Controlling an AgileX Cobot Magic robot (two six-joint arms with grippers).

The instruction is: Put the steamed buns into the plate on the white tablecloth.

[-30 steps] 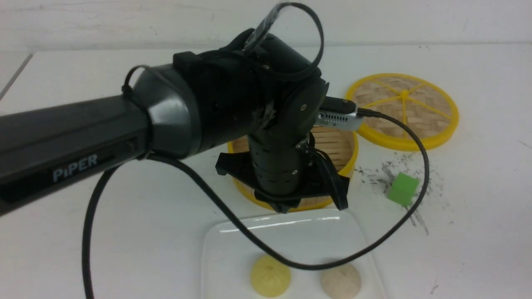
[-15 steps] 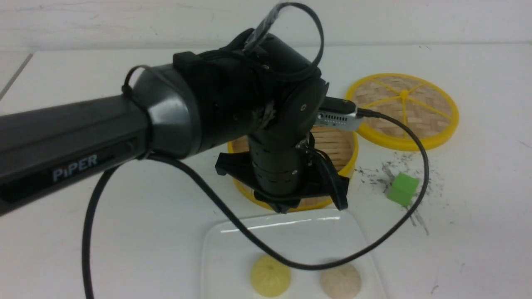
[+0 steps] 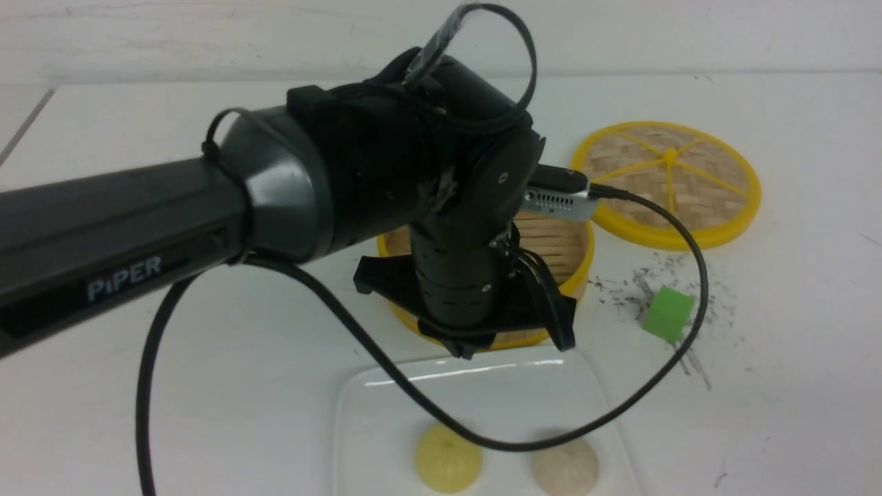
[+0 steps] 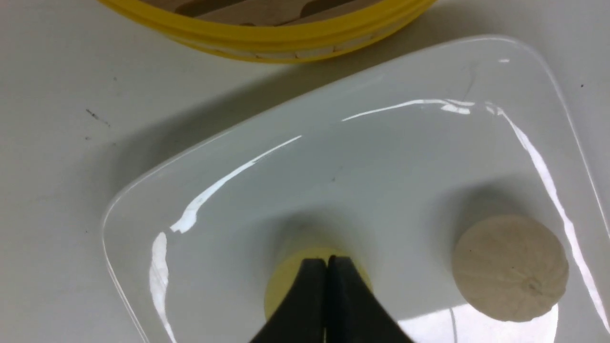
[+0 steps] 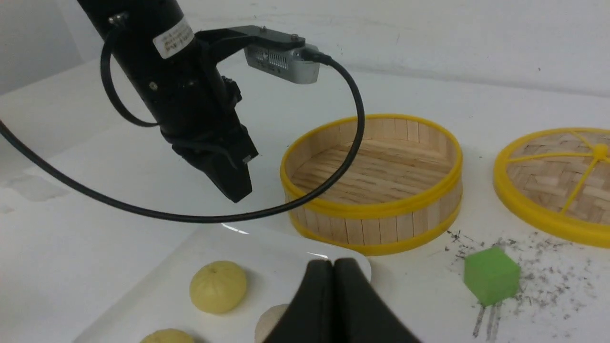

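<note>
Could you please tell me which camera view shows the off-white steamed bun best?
The left wrist view: the off-white bun lies whole in the plate. The front view crops it at the bottom edge, a cable crossing its top; the right wrist view hides most of it behind the shut right gripper.

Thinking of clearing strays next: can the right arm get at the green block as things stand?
Probably yes. The green block sits alone on the tablecloth, near the shut right gripper, with nothing between; the jaws must open first.

Plain, faintly scuffed white wall (image 3: pixel 689 34) across the back, under soft, even light.
</note>
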